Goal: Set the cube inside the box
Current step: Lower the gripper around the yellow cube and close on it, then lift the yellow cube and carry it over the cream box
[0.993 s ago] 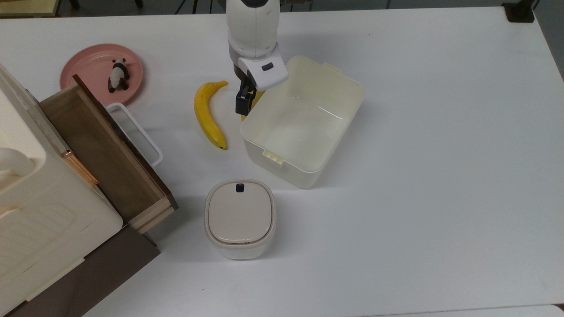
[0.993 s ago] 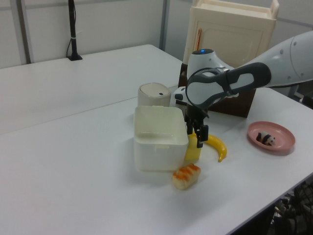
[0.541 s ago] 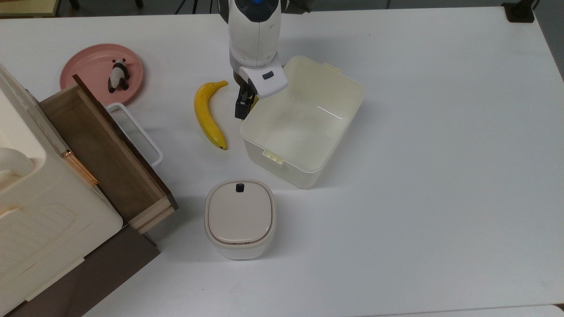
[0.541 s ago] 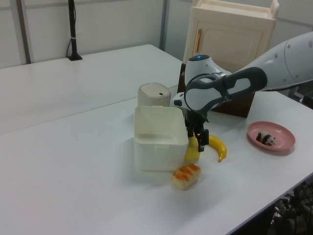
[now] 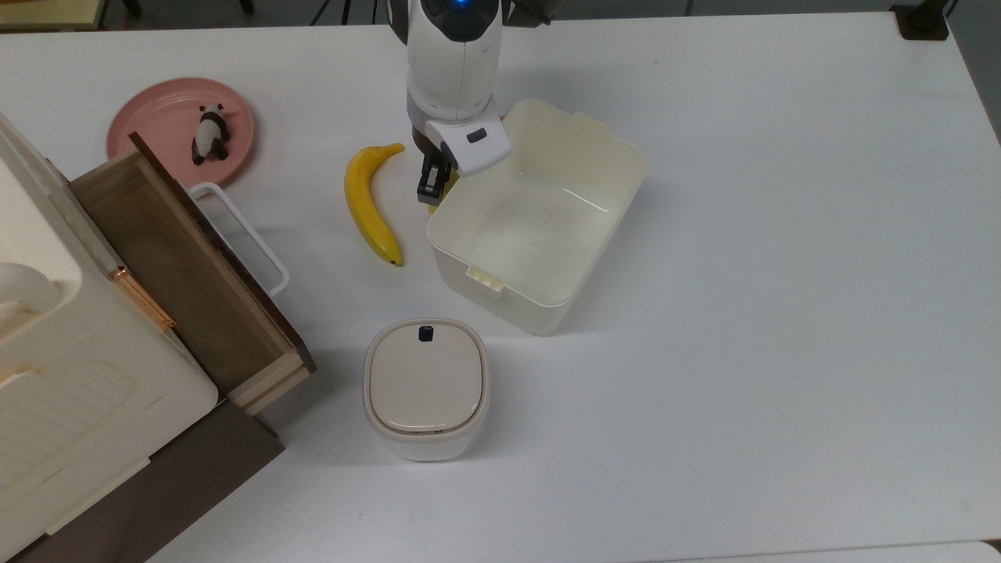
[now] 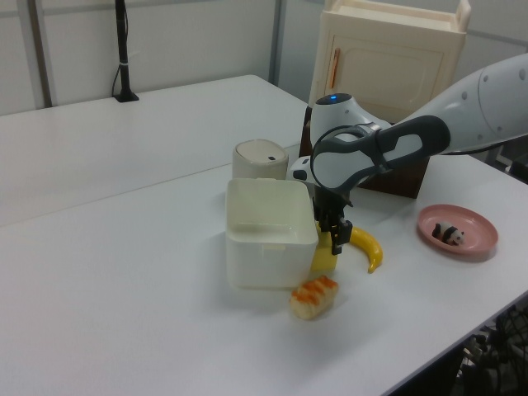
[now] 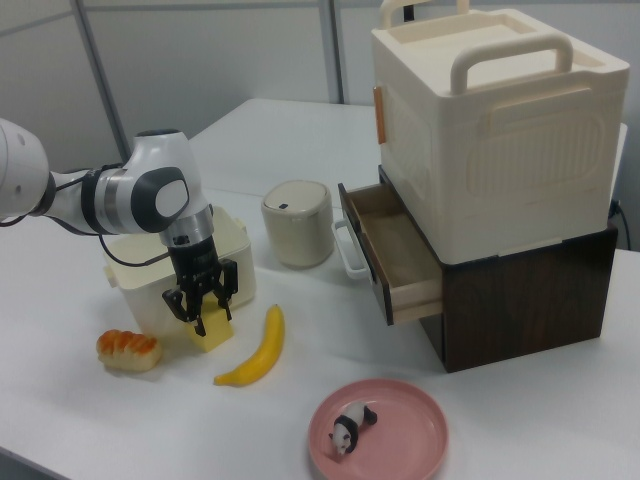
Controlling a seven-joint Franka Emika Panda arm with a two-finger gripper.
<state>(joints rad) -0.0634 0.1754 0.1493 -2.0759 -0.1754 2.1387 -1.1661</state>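
The pale-yellow cube (image 7: 214,331) rests on the table against the outer wall of the cream-white box (image 5: 586,125), between that wall and the banana (image 5: 366,205). In the left view the cube (image 6: 323,260) stands at the box's (image 6: 268,260) right corner. My gripper (image 7: 205,300) points down just over the cube, open, with one black finger on either side of the cube's top. In the top view the gripper (image 5: 432,186) covers most of the cube. The box holds nothing.
A lidded bin (image 5: 426,387) stands in front of the box in the top view. An open wooden drawer (image 5: 188,274) juts from the cabinet at the top view's left. A pink plate (image 5: 156,117) carries a panda figure. A bread piece (image 6: 313,297) lies near the box.
The gripper has come down closer over the cube and shifted slightly toward the box's corner. The cube, box and banana have not moved.
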